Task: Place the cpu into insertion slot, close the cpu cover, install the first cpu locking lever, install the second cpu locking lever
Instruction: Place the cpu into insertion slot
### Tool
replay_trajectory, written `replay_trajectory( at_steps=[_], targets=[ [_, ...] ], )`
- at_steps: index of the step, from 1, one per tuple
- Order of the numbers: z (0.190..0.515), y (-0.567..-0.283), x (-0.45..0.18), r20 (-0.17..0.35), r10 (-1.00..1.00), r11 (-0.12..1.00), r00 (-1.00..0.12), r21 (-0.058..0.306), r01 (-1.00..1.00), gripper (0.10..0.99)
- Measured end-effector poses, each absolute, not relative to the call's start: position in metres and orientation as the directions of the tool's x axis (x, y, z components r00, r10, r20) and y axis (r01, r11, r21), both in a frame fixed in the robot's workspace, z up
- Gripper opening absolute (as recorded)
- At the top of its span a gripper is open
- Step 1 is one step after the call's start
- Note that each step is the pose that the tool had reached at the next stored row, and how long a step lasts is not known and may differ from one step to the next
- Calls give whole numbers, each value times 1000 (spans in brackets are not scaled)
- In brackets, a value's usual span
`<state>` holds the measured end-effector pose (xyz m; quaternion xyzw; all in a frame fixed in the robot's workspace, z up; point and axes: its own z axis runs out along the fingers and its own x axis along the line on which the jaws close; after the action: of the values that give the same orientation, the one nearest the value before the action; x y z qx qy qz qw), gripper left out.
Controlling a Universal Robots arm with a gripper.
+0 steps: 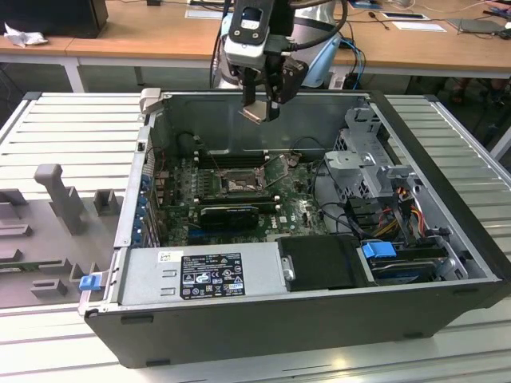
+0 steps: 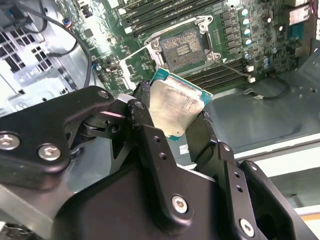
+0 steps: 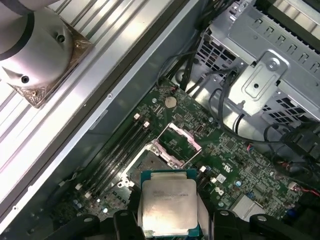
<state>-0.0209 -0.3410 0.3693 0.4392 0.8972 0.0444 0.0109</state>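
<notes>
UR gripper [image 1: 260, 108] at upper centre of exterior view, jaws pinching the cpu [image 1: 257, 113] by two opposite edges, chip tilted, held up in the air above the case. The insertion slot [image 1: 237, 183] is mid-frame on the board, below the chip & slightly toward exterior view's left, well apart from it. In first wrist view the cpu cover [image 3: 168, 153] looks flipped open beside slot, contact field bare.

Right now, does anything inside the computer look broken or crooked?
Nothing looks broken. The cpu isn't in the insertion slot yet. It is pinched in the gripper above the open case and looks tilted in the exterior view. Its metal top looks a bit smudged.
</notes>
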Motion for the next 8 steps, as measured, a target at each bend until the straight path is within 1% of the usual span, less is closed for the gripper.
replay_trajectory(
  at_steps=[3,8],
  targets=[
    [368,-341,-21,19,811,581,-584,89,809,529],
    [364,-341,-21,19,812,580,-584,89,810,529]
  ],
)
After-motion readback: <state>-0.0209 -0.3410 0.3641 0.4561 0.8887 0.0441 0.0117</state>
